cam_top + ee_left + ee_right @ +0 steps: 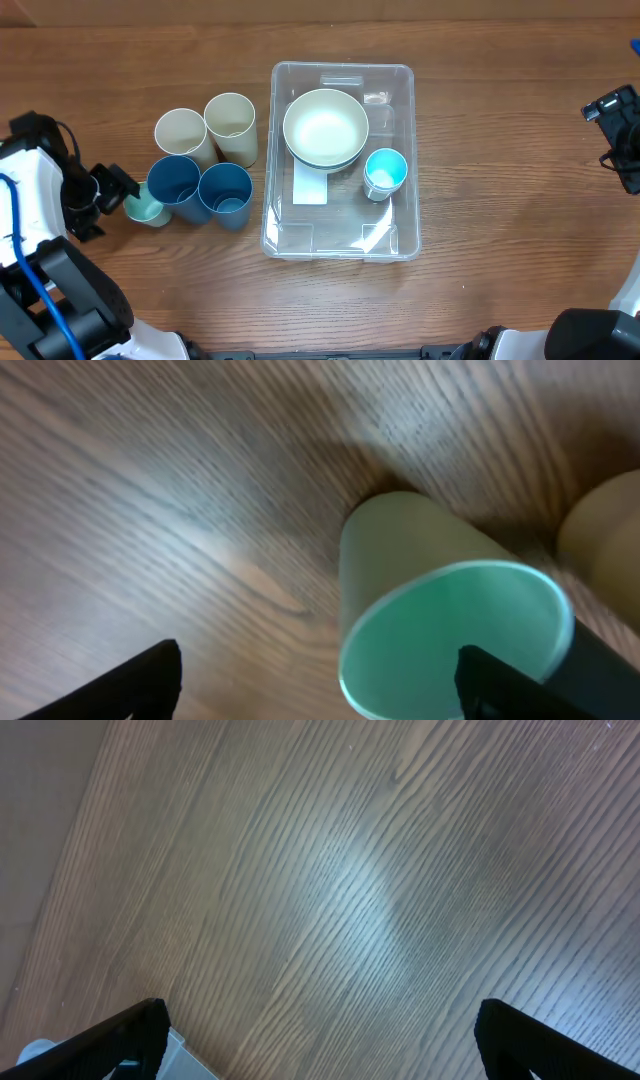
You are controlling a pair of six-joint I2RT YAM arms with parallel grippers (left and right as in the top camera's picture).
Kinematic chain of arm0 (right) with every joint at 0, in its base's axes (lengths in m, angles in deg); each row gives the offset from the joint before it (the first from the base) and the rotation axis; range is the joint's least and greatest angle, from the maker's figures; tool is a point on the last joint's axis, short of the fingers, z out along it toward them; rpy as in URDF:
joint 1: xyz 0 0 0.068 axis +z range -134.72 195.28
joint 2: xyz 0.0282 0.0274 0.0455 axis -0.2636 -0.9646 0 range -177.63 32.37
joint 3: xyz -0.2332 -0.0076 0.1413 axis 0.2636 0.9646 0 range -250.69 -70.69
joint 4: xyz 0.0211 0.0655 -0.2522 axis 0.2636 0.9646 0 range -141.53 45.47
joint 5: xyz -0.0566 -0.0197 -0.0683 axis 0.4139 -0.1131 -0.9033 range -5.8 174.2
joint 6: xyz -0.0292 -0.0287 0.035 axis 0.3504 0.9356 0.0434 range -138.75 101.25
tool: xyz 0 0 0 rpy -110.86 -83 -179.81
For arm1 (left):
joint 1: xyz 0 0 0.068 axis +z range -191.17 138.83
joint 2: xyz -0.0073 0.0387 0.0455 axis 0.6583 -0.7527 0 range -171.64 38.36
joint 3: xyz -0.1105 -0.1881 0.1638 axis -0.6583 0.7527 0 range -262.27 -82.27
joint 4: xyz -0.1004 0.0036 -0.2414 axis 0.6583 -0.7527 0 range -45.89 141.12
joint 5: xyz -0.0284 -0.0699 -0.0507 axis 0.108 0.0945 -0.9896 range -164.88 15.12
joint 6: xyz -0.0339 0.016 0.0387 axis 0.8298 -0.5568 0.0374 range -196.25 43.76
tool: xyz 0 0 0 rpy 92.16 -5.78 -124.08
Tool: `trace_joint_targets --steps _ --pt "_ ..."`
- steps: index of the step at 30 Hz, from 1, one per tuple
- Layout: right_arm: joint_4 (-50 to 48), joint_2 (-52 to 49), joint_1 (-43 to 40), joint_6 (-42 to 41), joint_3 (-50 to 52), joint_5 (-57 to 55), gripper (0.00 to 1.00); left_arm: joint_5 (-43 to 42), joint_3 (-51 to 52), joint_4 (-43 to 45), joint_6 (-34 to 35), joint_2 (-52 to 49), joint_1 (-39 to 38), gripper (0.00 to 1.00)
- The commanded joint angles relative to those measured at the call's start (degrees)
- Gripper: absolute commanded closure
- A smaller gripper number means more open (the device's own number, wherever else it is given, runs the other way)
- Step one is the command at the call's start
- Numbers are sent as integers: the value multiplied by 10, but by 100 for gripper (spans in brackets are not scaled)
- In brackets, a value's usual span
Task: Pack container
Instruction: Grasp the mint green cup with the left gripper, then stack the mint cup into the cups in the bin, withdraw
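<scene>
The clear plastic container (400,225) stands mid-table with a white label (310,188) on its base. In it are a cream bowl (325,128) and a light blue cup (385,172). Left of it stand two cream cups (183,133) (231,125) and two dark blue cups (177,187) (226,193). A mint green cup (145,209) stands upright, mouth toward my left gripper (110,192). In the left wrist view the cup (440,610) sits partly between the open fingers (320,690), against the right finger. My right gripper (612,125) is open and empty at the far right.
The right wrist view shows bare wood under the open fingers (325,1045) and a corner of the container (185,1055) at lower left. A cream cup (605,530) shows behind the mint cup in the left wrist view.
</scene>
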Motion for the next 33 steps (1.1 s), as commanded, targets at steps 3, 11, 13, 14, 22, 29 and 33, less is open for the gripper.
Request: trace_joint_targets --steps 3,11,13,14,22,29,33 --pt "-3 0 -2 -3 -2 0 0 -6 67 57 0 5 2 28" --pt "-3 0 -2 -3 -2 0 0 18 109 127 32 5 2 95" --pt "-3 0 -2 -3 -2 0 0 39 110 128 49 5 2 96" --pt "-3 0 -2 -3 -2 0 0 44 110 129 50 5 2 96" --pt "-3 0 -2 -3 -2 0 0 36 8 58 42 76 18 96" --pt "-3 0 -2 -3 -2 0 0 15 -222 -45 -31 194 -90 96" --pt "-3 0 -2 -3 -2 0 0 15 -262 -36 -83 225 -275 96"
